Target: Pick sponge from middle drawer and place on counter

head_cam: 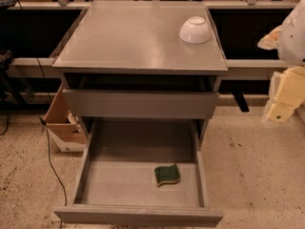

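On the floor of the open middle drawer [119, 185], right of centre toward the near front, lies the sponge [167, 174], green face up. A white bowl [195, 30] sits far right on the counter [128, 37]. The gripper [285, 97] hangs at the right edge, well apart from the sponge; its state cannot be told.

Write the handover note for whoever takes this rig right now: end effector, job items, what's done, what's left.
End effector: at the right edge of the view, beside the cabinet, well away from the sponge.
Sponge: green face up on the floor of the middle drawer, front right part.
Middle drawer: pulled out.
Counter: a white bowl sits near its far right corner.
Done: drawer open.
Left: reach in, grasp the sponge, lift it, set it on the counter.
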{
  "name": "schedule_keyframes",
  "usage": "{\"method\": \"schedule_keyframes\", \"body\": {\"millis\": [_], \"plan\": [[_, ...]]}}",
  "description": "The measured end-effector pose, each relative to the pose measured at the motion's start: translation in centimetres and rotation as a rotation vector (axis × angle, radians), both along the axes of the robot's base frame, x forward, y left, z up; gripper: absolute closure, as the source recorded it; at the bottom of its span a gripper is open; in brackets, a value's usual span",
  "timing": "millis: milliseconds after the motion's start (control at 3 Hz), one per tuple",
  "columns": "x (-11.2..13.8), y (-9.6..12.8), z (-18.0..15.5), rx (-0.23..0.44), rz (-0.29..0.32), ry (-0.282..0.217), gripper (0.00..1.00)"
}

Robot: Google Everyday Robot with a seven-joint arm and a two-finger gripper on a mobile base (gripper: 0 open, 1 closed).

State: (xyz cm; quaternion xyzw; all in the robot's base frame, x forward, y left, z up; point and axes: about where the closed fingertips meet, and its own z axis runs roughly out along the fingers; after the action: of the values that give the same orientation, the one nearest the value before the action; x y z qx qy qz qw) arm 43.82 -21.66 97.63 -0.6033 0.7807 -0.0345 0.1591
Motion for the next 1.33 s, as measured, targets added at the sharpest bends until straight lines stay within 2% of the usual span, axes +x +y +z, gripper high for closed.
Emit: {"method": "schedule_keyframes", "body": {"millis": [333, 667, 1000, 1333], "plan": [[0.0, 0.0, 0.0, 0.0, 0.0, 0.0, 0.0], [-0.7, 0.4, -1.5, 0.05, -0.01, 0.033, 0.0], [-1.6, 1.3, -5.6, 0.151, -0.016, 0.087, 0.0], [-2.2, 2.5, -11.8, 0.267, -0.005, 0.125, 0.0]]}}
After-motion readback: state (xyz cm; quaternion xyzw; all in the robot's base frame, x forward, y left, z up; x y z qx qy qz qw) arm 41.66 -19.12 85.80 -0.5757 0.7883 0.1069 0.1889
